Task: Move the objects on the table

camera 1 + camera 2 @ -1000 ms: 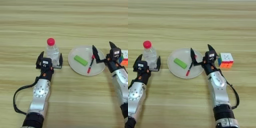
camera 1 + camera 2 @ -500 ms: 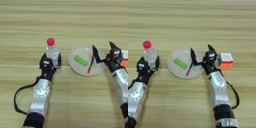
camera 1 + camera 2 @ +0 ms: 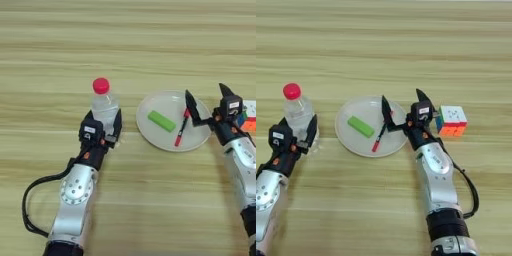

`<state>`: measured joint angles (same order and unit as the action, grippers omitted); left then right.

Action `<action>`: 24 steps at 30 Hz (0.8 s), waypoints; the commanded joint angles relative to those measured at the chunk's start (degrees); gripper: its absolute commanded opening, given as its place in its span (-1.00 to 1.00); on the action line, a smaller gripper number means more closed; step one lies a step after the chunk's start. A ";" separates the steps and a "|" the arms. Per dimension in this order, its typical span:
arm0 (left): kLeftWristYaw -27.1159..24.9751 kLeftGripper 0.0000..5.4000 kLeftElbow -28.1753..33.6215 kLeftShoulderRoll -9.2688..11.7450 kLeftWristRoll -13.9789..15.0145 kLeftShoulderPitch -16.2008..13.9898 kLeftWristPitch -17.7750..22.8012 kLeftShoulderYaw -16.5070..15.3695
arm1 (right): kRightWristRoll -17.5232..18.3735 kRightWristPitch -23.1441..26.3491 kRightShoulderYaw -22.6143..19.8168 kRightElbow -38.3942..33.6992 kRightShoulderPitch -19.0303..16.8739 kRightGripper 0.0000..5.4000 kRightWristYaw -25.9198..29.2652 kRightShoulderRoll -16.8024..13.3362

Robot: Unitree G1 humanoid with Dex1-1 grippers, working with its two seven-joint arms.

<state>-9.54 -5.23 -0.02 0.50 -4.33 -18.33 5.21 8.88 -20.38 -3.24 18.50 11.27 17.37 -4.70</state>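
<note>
Lifting the bottle [image 3: 104, 108] gently looks like the job for the left gripper [image 3: 101, 131] right now. Its two black fingers stand apart, one on each side of the bottle's bottom part, so the bottle sits between them. The fingers hold it now. To do this well, I think the fingers should squeeze low and even, not too hard, because the clear bottle is light and tall and could tip or slip. The red cap is on top, so it should go straight up.

The white plate [image 3: 152, 138] is the thing to find places from. The bottle is just to the left of the plate, upright in the left gripper, just off the table [image 3: 125, 45]. The green block [image 3: 161, 121] lies on the plate, near its middle. The red pen [image 3: 180, 131] lies on the plate too, on its right part, slanted.

The left arm comes up from the bottom edge, left of the plate, and points at the bottle. The right gripper [image 3: 402, 108] is at the right rim of the plate. Its fingers are spread wide and hold nothing. One finger tip [image 3: 385, 106] is over the top end of the pen. A colored cube [image 3: 452, 120] sits right of the plate, just past that gripper.
</note>
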 commanded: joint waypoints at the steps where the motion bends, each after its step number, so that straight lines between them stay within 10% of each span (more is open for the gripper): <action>1: -3.59 0.15 6.39 1.30 2.33 -2.15 2.72 2.28 | 0.04 0.97 -0.13 0.80 0.78 1.00 -0.45 0.11; 24: -16.99 0.12 14.81 5.28 8.52 -8.60 8.04 11.39 | -0.32 1.40 0.16 1.82 1.58 1.00 -1.88 0.94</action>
<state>-25.43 7.46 5.03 7.70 -12.88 -10.38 15.87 8.81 -20.21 -2.93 19.76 11.94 16.05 -3.93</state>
